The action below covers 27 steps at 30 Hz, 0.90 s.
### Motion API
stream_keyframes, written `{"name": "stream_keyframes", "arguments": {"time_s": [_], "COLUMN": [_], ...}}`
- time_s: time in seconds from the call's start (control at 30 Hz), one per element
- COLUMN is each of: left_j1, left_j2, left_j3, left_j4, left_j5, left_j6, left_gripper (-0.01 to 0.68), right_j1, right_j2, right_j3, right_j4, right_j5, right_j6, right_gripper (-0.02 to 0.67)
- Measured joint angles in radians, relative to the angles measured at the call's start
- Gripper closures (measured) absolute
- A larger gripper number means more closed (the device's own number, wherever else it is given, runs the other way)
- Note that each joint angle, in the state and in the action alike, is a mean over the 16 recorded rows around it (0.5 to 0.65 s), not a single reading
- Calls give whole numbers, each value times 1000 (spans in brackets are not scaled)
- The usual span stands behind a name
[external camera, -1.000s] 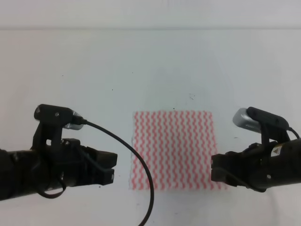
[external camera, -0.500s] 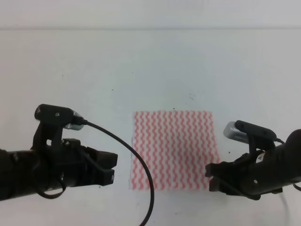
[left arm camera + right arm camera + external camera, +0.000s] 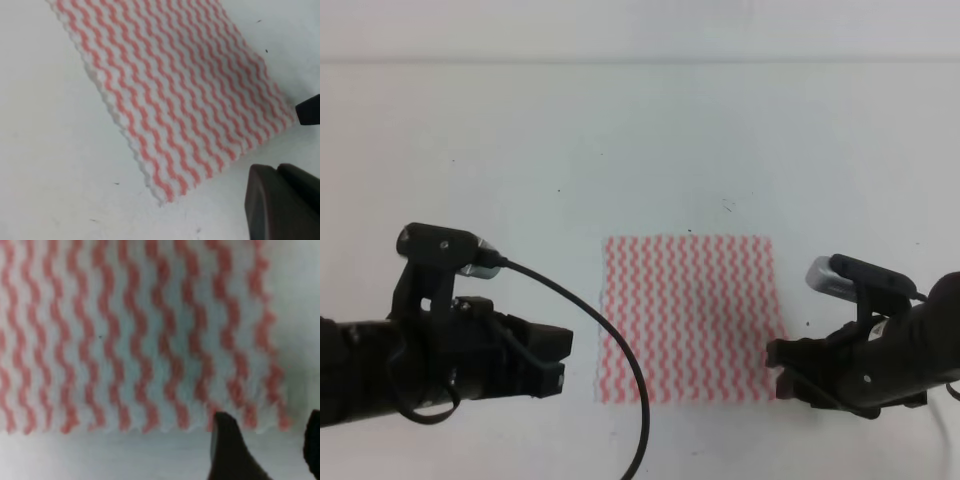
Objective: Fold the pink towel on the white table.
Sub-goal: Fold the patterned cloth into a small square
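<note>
**Right gripper closes in on the towel's near corner**

The right gripper (image 3: 780, 375) now sits at the near right corner of the pink towel (image 3: 688, 318), lower and further in toward the cloth than a second ago, when it hung off the right edge. In the right wrist view its two dark fingers (image 3: 227, 450) stand apart with a gap between them, spread just past the towel's fringed near edge; nothing is held yet. One finger tip touches or nearly touches the hem, and I cannot tell which.

The left gripper (image 3: 558, 360) waits beside the towel's near left corner, a little apart from it, and has barely moved over the last second. Two dark fingers show in the left wrist view with a gap between them, so it is spread. It holds nothing.

The towel lies flat and fully spread on the white table (image 3: 520, 150), a little right of centre in the overhead view, unshifted and with no fold made.

The right arm's drop suggests the grasp of the near corner is starting. The fold itself has not begun, and the thin cloth lying flush on the table may be hard to pinch.
</note>
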<state>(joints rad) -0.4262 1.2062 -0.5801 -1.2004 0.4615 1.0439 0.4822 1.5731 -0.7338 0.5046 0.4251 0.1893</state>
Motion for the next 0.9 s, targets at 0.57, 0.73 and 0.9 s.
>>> {"name": "stream_keyframes", "arguments": {"time_s": [0.57, 0.73, 0.9], "left_j1": [0, 0, 0], "left_j2": [6, 7, 4], "left_j3": [0, 0, 0], "left_j4": [1, 1, 1], "left_j5": [1, 1, 1], "left_j6": [0, 0, 0], "left_gripper": [677, 677, 677], "right_j1": [-17, -17, -17], "right_j2": [16, 14, 22], "right_j3": [-1, 0, 0], "right_j4": [-2, -2, -2], "right_j5": [-21, -18, -15], "right_j6": [-6, -6, -7], "right_gripper": [349, 349, 349]}}
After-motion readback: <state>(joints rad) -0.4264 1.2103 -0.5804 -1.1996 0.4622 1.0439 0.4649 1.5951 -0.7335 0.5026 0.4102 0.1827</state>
